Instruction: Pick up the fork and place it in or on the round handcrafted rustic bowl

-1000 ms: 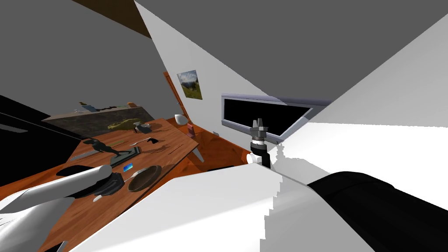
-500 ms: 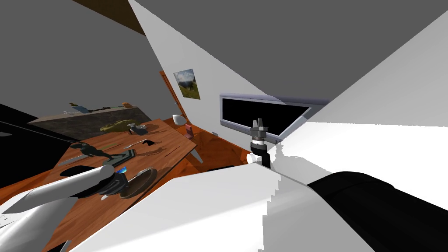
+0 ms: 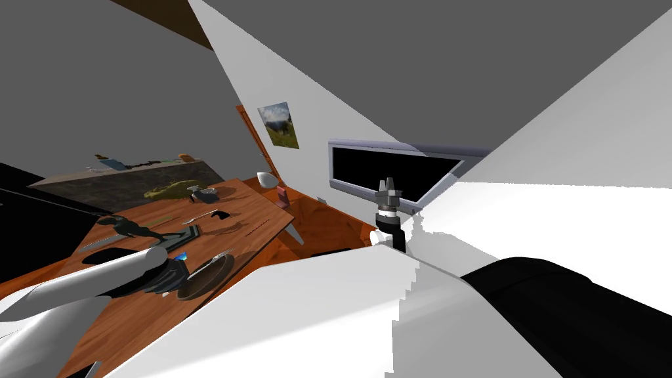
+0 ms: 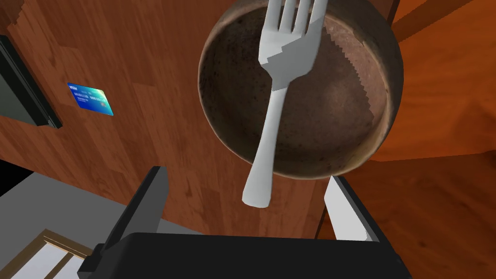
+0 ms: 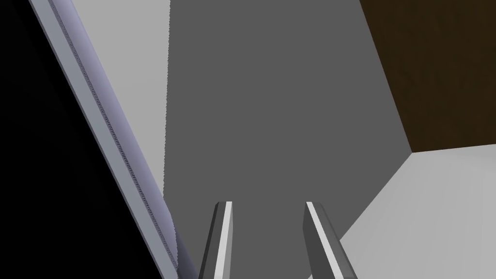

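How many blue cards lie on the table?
1. The card lies flat on the table, between the bowl and a dark base. Others may be hidden.

The wooden bench (image 4: 145, 58) carries a brown bowl (image 4: 339, 97), a blue card (image 4: 90, 99) and a dark figurine (image 3: 128, 226).

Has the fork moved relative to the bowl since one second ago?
Yes. The fork has shifted further over the bowl; only its handle end now passes the rim.

A pale grey fork (image 4: 273, 111), a mottled dark brown bowl (image 4: 334, 97) with a tan rim, a blue card (image 4: 90, 99), a reddish woodgrain table (image 4: 145, 63).
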Controlling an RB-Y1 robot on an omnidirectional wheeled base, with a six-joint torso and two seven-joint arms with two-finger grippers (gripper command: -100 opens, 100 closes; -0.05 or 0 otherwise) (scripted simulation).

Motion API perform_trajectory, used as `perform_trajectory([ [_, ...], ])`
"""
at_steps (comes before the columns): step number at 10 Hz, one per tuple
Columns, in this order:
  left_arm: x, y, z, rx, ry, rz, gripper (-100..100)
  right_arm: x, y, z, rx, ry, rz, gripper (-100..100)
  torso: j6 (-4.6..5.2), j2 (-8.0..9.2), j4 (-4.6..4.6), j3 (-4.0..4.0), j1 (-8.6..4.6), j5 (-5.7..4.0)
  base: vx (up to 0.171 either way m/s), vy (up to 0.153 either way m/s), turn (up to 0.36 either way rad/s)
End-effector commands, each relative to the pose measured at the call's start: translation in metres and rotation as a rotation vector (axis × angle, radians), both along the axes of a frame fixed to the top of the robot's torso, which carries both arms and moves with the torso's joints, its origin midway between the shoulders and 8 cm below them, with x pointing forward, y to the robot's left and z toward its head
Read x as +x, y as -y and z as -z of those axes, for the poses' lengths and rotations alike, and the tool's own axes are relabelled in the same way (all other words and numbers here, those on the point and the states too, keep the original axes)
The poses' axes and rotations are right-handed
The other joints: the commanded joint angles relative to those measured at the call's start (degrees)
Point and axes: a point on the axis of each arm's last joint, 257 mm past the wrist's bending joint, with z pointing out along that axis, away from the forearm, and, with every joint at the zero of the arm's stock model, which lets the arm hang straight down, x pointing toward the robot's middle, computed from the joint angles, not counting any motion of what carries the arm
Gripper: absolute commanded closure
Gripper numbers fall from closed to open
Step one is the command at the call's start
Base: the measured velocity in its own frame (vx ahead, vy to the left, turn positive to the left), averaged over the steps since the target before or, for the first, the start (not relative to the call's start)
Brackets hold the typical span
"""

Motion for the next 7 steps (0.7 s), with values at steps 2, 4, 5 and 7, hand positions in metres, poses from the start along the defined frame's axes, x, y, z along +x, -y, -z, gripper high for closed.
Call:
perform_trajectory([
  [2,-0.004,-0.006,-0.018,-0.003,-0.002,-0.027,-100,0.0,0.0,0.0,0.0,0.0,0.0,0,-0.02,0.11,0.03,0.07,0.0,0.01,-0.072,0.002,-0.117],
  [4,-0.005,-0.009,-0.029,-0.004,-0.002,-0.041,-100,0.0,0.0,0.0,0.0,0.0,0.0,0,-0.04,0.13,0.03,0.08,-0.03,0.0,-0.052,-0.008,-0.061],
  [5,-0.007,-0.012,-0.04,-0.004,-0.002,-0.055,-100,0.0,0.0,0.0,0.0,0.0,0.0,0,-0.04,0.09,0.03,0.06,-0.04,0.0,-0.053,-0.01,-0.109],
  [7,-0.007,-0.012,-0.042,-0.003,-0.001,-0.056,-100,0.0,0.0,0.0,0.0,0.0,0.0,0,-0.03,0.1,0.03,0.07,-0.02,0.0,-0.043,0.001,-0.07],
])
